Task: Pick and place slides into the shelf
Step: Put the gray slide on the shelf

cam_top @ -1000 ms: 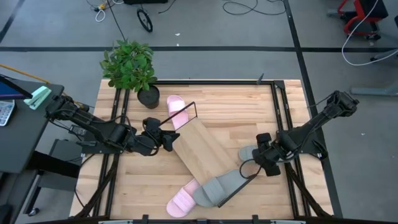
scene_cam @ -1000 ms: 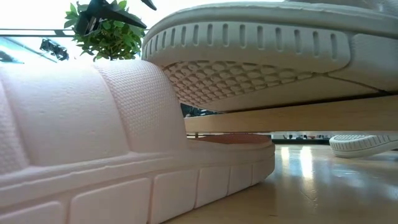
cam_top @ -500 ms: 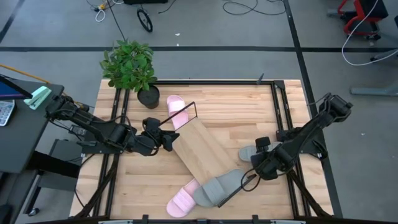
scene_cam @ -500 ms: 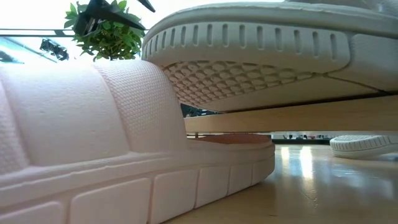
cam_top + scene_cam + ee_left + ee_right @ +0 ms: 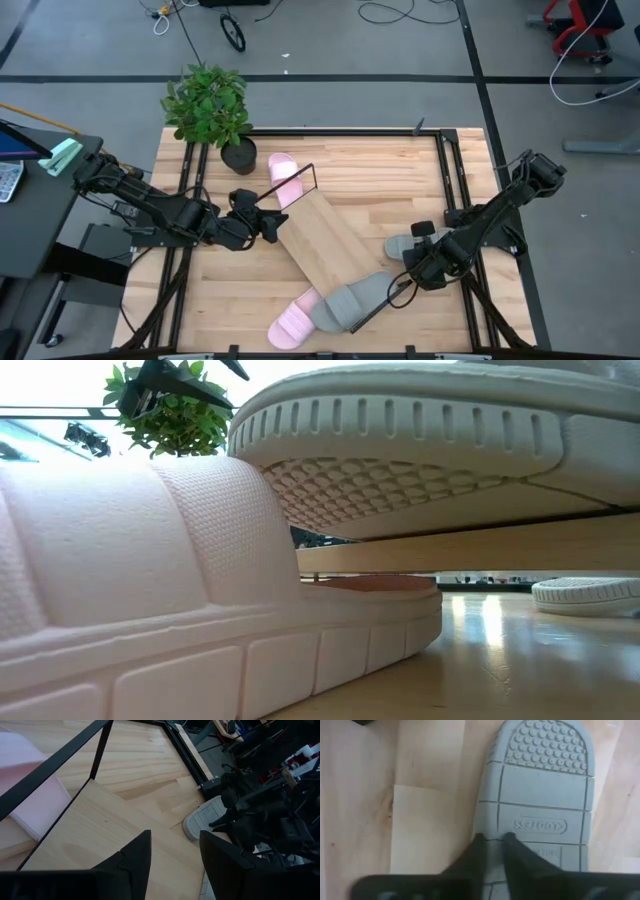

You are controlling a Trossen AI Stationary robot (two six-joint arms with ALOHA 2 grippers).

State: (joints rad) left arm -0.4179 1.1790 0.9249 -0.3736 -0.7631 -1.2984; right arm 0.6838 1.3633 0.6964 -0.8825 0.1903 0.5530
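Observation:
The shelf (image 5: 322,242), a long light-wood board with dark wire ends, lies slantwise mid-table. One grey slide (image 5: 350,300) rests on its near end, beside a pink slide (image 5: 290,324) on the table. A second pink slide (image 5: 284,178) lies at the shelf's far end, partly beneath its wire frame. Another grey slide (image 5: 402,243) lies sole up on the table at the right, and my right gripper (image 5: 420,268) stands over it pointing down, its fingers nearly together. My left gripper (image 5: 272,226) is at the shelf's left long edge. My left gripper has the board's long edge (image 5: 187,840) running into the gap between its two fingers (image 5: 135,862), near the far wire frame. It comes from the table's left, slanting slightly down. The touching surfaces are hidden by the fingers. My right gripper sets its fingertips (image 5: 481,840) on the grey slide's upturned sole (image 5: 540,800), by one long edge about mid-length, from above. Nothing shows pinched between them. The slide lies flat, sole up, on the table.
A potted plant (image 5: 210,105) stands at the far left corner. Dark metal rails (image 5: 452,180) run along the table's left and right sides. Bare wood lies between the shelf and the far right corner.
My right gripper has gone down and a little toward the table's near edge, onto the upturned grey slide, tipping steeper. It has kept still over the last half second.

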